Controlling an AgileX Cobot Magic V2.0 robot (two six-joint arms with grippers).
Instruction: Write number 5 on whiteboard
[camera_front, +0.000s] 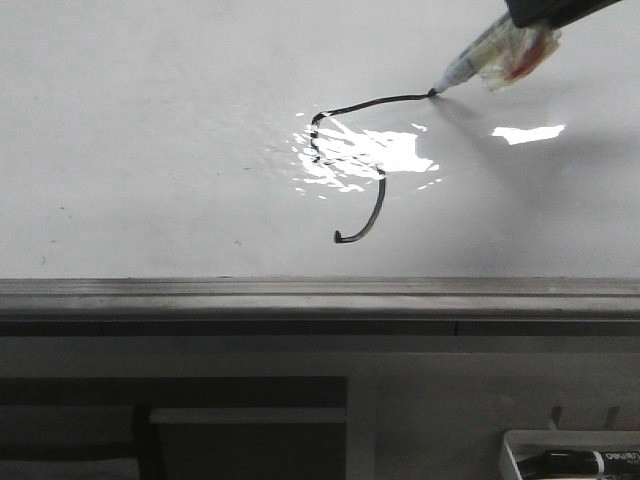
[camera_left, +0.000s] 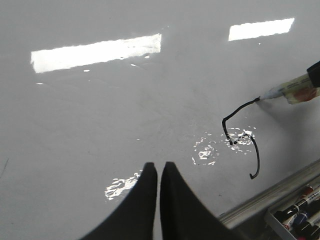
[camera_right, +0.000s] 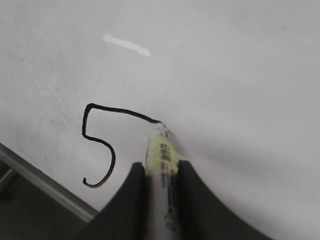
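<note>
On the glossy whiteboard (camera_front: 150, 130), right pincer (camera_right: 161, 172) clamps a marker (camera_right: 161, 150) touching the thin hooked 5 (camera_right: 100, 145); left pincer (camera_left: 159, 172) closed.

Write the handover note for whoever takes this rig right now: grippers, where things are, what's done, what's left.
Right gripper: shut on the clear-barrelled marker, its tip touching the large glossy white whiteboard at the right end of the top stroke.
Left gripper: shut, holding nothing, over bare board left of the writing.
The thin black hand-drawn number 5: top stroke, stem and hooked belly are all drawn, above the board's grey metal ledge.
A small white tray with spare markers sits below the ledge, on the right.
Left: probably only lifting the marker off the board.
</note>
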